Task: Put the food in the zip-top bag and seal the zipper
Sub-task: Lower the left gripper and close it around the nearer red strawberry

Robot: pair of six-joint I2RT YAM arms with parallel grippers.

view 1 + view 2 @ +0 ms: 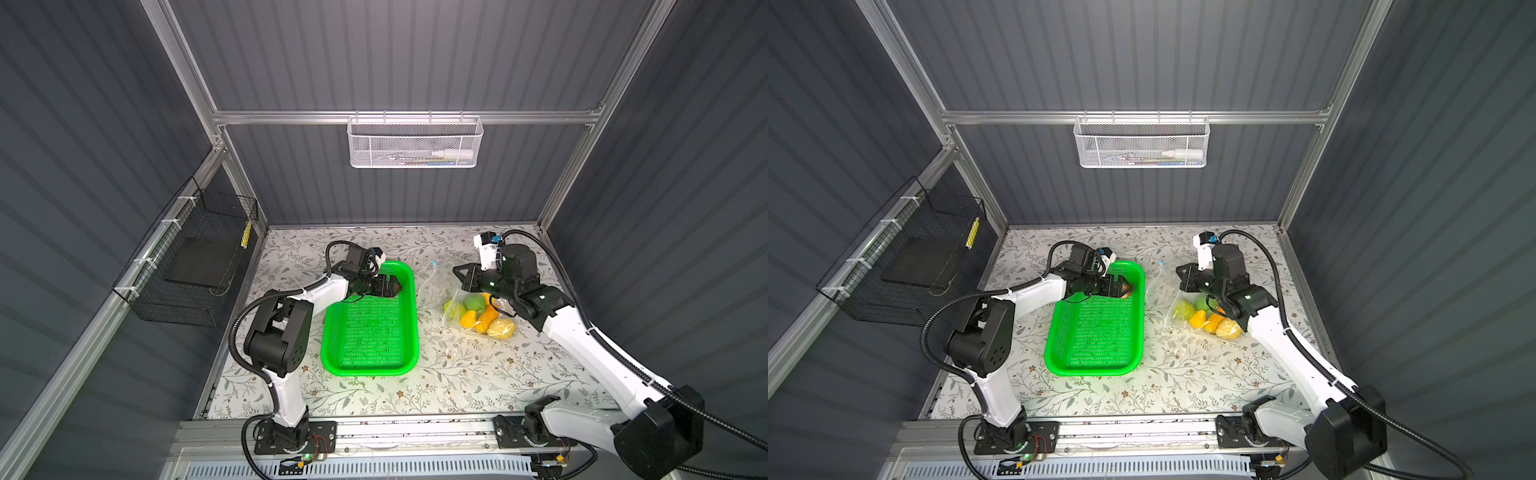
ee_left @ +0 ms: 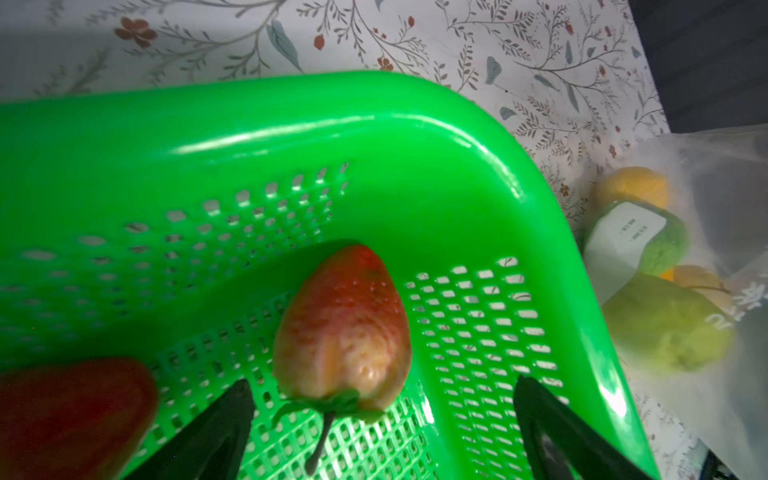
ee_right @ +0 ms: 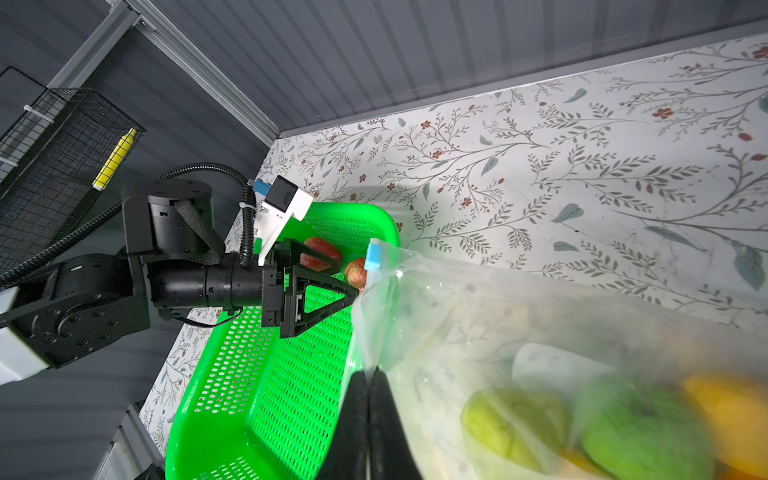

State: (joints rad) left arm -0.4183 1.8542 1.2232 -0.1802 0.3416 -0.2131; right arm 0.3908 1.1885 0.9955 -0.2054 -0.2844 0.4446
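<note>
In the far-right corner of the green basket, the left gripper sits low w/ jaws spread wide. Left wrist view: a pale-red strawberry lies on the basket floor btwn the two fingers, neither seen touching it. A 2nd, darker strawberry lies just beside it, also inside the basket.

Just right of the basket, on the floral table cover, lies the zip-top bag. The right gripper has its jaws pressed together, pinching the bag's mouth edge. In the right wrist view that edge runs from the gripper up to the light-blue slider tab, which sits near the basket's far-right corner.

Inside the bag, at the end away from the slider: green bumpy balls, a yellow-orange round fruit, an orange elongated fruit & a pale yellow ridged fruit, all bunched together. The bag's white label faces the basket.
</note>
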